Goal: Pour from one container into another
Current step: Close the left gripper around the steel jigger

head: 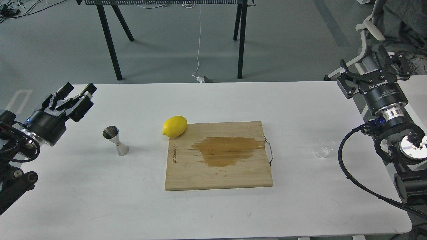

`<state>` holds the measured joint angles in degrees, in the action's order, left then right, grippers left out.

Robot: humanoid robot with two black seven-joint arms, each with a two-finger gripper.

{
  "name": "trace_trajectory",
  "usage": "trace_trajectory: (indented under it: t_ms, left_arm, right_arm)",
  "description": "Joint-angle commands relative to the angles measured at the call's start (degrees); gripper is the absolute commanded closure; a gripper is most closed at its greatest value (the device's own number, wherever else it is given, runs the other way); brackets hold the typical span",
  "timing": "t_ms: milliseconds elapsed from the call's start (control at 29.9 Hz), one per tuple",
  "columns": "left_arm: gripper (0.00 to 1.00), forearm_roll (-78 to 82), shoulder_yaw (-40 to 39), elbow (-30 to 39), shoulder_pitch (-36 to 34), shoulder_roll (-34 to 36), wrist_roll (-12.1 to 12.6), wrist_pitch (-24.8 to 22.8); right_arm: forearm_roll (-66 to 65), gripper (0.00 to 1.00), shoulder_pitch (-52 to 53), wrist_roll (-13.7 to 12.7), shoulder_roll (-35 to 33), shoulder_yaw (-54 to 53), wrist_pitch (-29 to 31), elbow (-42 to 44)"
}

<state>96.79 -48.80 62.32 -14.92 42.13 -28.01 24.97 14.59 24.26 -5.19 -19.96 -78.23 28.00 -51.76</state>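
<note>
Bamboo cutting board is lying mid-desk, bare white surface stretching to the near edge. Glass cup is sitting toward the right edge, jigger toward the left, lemon touching the board's far-left corner. Left gripper and right gripper are hovering spread, holding nothing.

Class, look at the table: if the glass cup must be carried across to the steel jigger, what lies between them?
The wooden cutting board lies flat between the glass cup and the jigger, with the lemon at its far left corner. Both stand low. Nothing visible stands between the right end effector and the cup.
</note>
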Motion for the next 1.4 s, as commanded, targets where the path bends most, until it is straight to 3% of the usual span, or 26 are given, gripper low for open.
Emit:
trace_trajectory:
  t_ms: [0, 635, 1036, 1371]
  left_arm:
    - [0.01, 1.5, -0.1, 0.2, 3.0, -0.2, 0.0, 2.9]
    - [0.01, 10.4, 0.6, -0.5, 13.3, -5.5, 0.0, 3.0]
    - [0.01, 10.4, 1.2, -9.2, 10.2, -9.0, 0.0, 3.0]
    - [0.01, 10.4, 4.8, -10.5, 7.8, -11.6, 0.0, 3.0]
  right_arm:
    - [0.0, 0.01, 0.0, 0.1, 0.0, 0.0, 0.0, 0.0]
    - [0.1, 0.01, 0.0, 0.0, 0.0, 0.0, 0.0, -0.1]
    - [0.1, 0.01, 0.0, 0.0, -0.5, -0.7, 0.0, -0.2]
    - [0.1, 0.01, 0.0, 0.0, -0.6, -0.8, 0.0, -0.2]
